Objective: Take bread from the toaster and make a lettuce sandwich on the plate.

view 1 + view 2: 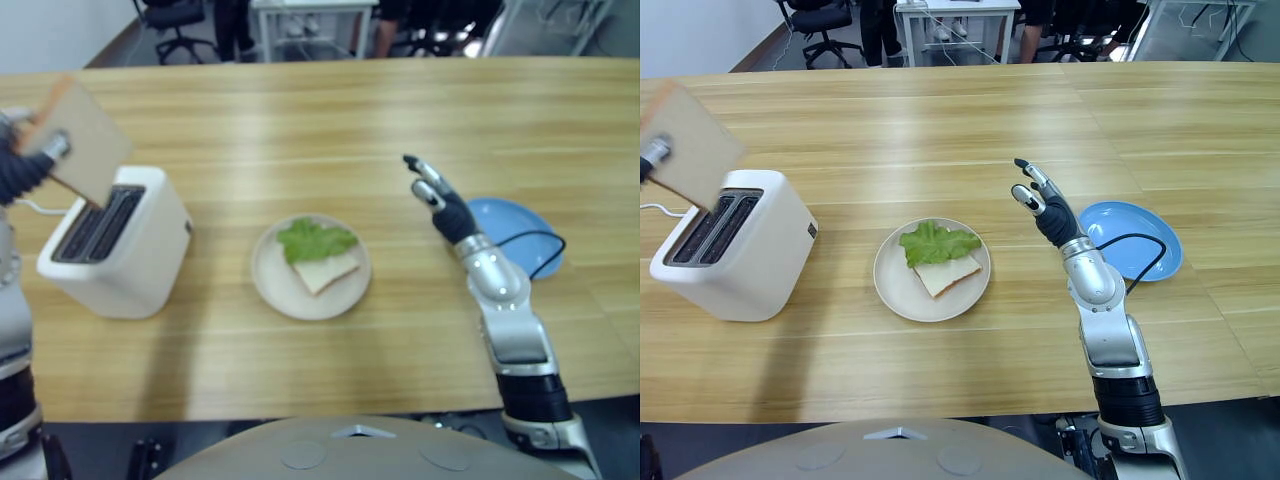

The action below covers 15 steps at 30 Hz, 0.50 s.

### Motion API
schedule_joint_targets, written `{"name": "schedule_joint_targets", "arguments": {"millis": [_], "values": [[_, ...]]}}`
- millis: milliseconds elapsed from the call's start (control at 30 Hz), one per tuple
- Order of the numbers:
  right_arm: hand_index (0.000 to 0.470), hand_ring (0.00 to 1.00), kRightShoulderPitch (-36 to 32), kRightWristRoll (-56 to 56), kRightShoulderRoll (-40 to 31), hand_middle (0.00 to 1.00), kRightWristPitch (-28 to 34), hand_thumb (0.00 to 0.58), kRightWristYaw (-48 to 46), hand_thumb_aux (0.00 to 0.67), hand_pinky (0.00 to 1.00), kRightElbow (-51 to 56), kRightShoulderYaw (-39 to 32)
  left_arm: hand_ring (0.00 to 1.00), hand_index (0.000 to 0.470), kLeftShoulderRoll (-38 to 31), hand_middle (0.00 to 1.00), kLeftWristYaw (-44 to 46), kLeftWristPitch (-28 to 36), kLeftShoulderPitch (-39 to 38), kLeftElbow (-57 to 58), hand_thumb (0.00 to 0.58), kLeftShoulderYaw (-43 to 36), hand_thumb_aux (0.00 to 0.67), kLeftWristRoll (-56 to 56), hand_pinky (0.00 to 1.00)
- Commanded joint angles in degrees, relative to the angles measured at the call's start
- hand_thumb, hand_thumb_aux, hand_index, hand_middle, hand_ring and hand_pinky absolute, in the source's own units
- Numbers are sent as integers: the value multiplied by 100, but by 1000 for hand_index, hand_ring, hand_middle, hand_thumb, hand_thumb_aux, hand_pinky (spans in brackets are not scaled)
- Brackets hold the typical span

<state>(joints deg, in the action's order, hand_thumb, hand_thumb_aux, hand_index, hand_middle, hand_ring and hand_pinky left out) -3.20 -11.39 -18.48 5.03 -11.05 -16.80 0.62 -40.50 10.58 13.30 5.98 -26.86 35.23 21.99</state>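
Observation:
A white toaster [118, 245] stands at the left of the wooden table. Just above its slots my left hand [25, 160] is shut on a slice of bread [82, 138], held tilted. In the middle, a beige plate [272, 285] carries one bread slice [326, 271] with a green lettuce leaf [315, 240] lying over its far half. My right hand [437, 196] hovers to the right of the plate, fingers stretched out and holding nothing.
A blue plate [1135, 235] lies at the right, just behind my right forearm, with a black cable [1140, 250] looping over it. Office chairs and table legs stand beyond the far edge of the table.

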Motion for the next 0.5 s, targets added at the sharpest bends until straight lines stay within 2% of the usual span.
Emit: {"name": "schedule_joint_targets", "arguments": {"millis": [33, 133, 267, 433, 500], "values": [[0, 0, 25, 10, 24, 0, -6, 0, 23, 0, 0, 69, -17, 1000, 460, 118, 1000, -431, -403, 191, -373, 580, 397, 670, -206, 1000], [0, 0, -1, 35, 54, 0, -23, 0, 50, 0, 0, 137, -18, 1000, 460, 210, 1000, -516, -768, 299, -558, 580, 430, 670, -527, 1000], [0, 0, -9, 111, 81, 0, -63, 0, 120, 0, 0, 260, 83, 1000, 460, 295, 1000, -325, -776, 597, -638, 580, 151, 670, -1183, 1000], [0, 0, -100, 236, 88, 0, -175, 0, 276, 0, 0, 514, 303, 1000, 460, 1229, 1000, 266, -144, 967, -362, 580, -1302, 670, -2544, 1000], [0, 0, -144, 306, 75, 0, -230, 0, 333, 0, 0, 610, 435, 1000, 460, 1623, 1000, 555, -143, 1010, 116, 580, -2028, 670, -2690, 1000]]}}
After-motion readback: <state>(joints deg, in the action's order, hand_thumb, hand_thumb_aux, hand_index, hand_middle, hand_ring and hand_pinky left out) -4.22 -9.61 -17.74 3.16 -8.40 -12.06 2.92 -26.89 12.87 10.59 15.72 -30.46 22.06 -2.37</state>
